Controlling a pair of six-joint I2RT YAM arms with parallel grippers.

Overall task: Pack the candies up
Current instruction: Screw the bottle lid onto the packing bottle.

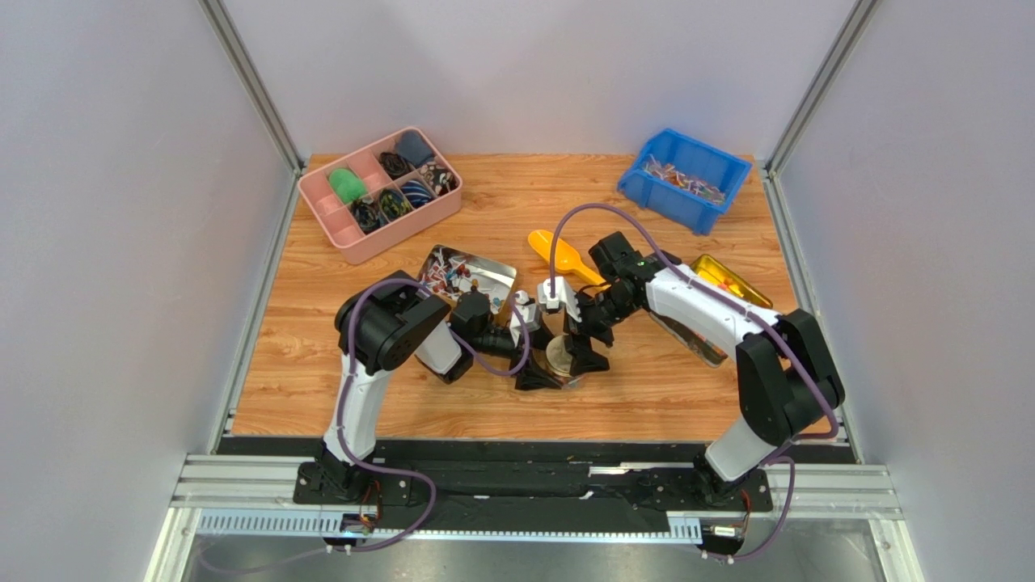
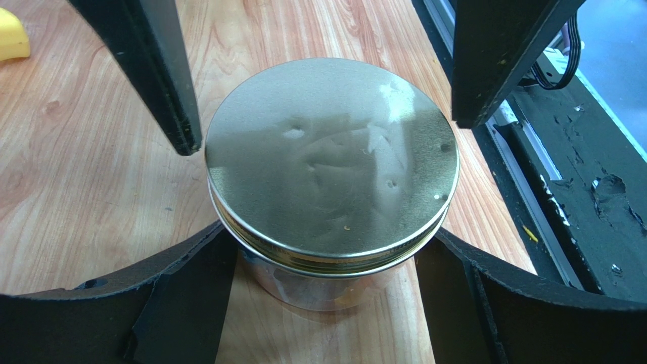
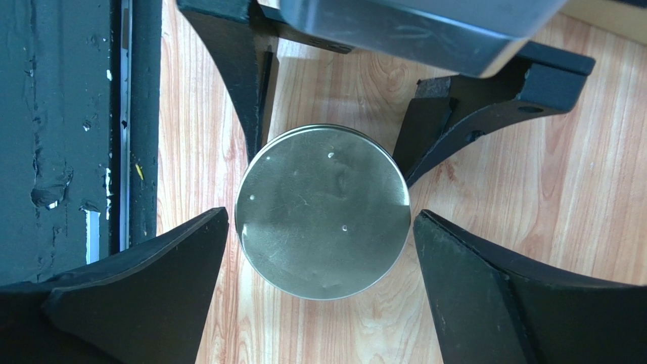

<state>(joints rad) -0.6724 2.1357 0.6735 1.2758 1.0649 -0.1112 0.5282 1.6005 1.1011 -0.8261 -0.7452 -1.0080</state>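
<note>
Wood grain runs across the whole surface (image 1: 486, 388), and you've got both arms crowded near its front middle. Next down in size are the blue bin (image 1: 666, 206) in the far right corner and the open tin (image 1: 501, 274) just behind your left arm. Both hold the candies (image 1: 686, 173), the bin well apart from either tool. Between the tools stands the jar (image 2: 326, 287) with its metal lid (image 2: 331, 159) on, so you can't see what's inside. Your left tool (image 2: 330, 243) is clamped on the jar body just under the lid. Your right tool (image 3: 320, 216) straddles the lid with jaws spread wide, a sliver of gap each side, gripping nothing. Now the candies themselves: tiny, light, crinkly-wrapped and likely slick, so they'll skid and scatter if nudged. I'd say pinch one across its middle, or lift a load with the yellow scoop (image 1: 561, 255) lying just beyond the tools.
</note>
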